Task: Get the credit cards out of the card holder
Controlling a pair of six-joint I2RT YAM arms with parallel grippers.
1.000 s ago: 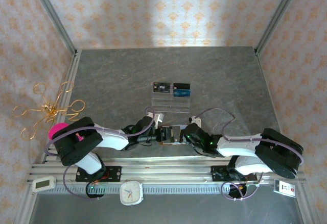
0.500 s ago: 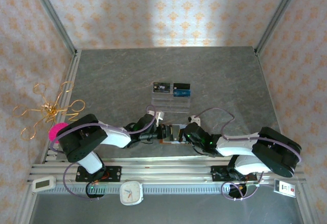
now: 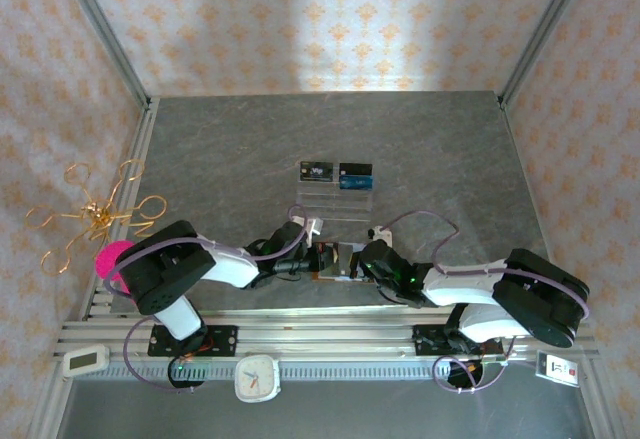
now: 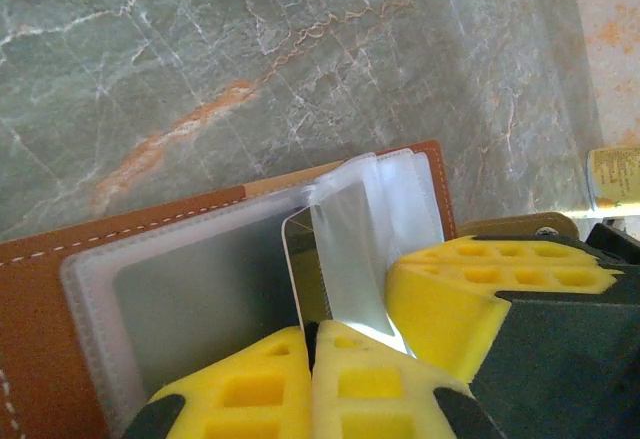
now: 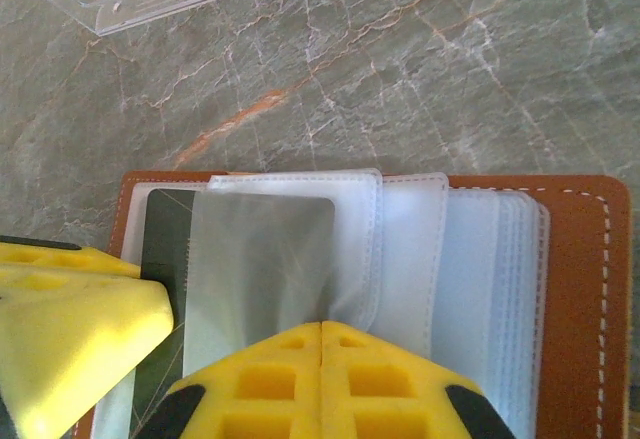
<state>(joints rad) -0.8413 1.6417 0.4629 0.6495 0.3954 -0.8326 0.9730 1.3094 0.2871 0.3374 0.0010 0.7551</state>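
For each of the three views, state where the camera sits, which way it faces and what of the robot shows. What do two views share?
Top external: above and behind the bases, facing down on the table; both arms, left tool and right tool at the card holder.
Left wrist: on the left arm, facing down its shut fingers at a credit card.
Right wrist: on the right arm, facing down its shut fingers at a clear sleeve.
Shared: both wrist views show the card holder.
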